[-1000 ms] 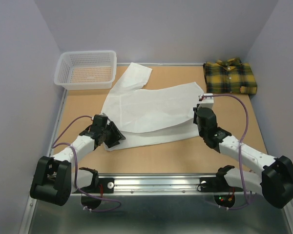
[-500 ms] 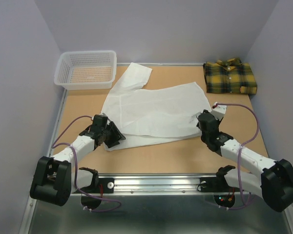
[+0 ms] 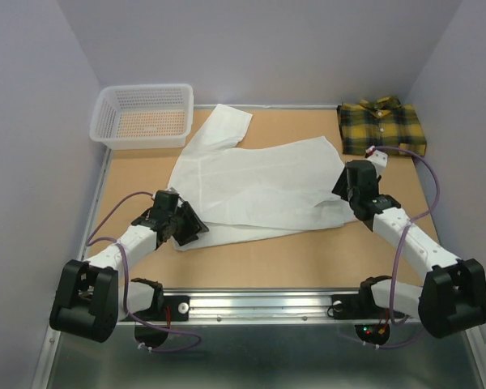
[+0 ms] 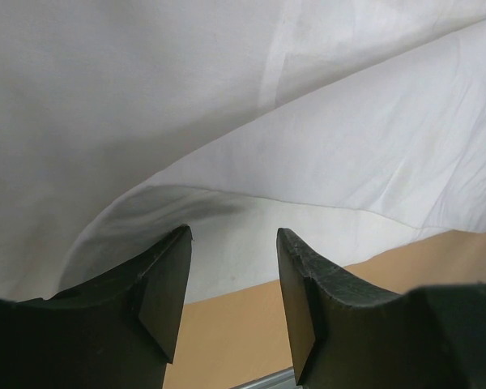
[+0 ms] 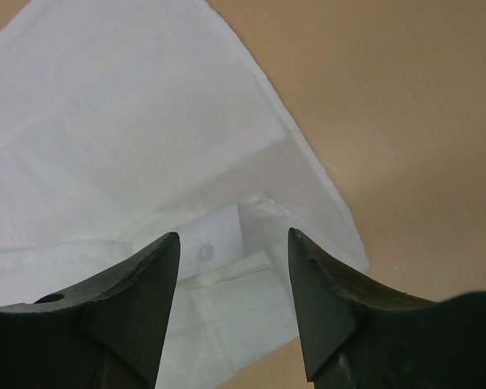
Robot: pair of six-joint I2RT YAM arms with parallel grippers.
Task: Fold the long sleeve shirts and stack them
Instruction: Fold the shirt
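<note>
I judge the white shirt (image 3: 251,182) half folded. It is spread mid-table (image 3: 308,251), and the plaid shirt (image 3: 382,128) lies folded at 1 o'clock. My left gripper (image 3: 186,228) and right gripper (image 3: 352,182) have their jaws apart and hold nothing. They sit at the white shirt's 7 and 3 o'clock edges. The next move calls for pinching an edge to fold it over.

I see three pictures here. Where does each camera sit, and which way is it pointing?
Top external: fixed above and behind the arms, looking down at the table; the left arm and right arm show whole.
Left wrist: on the left arm's wrist, looking past the open left gripper at the white shirt, at its folded edge.
Right wrist: on the right arm's wrist, looking past the open right gripper at a buttoned corner of that shirt.
Shared: all three show the white shirt.
</note>
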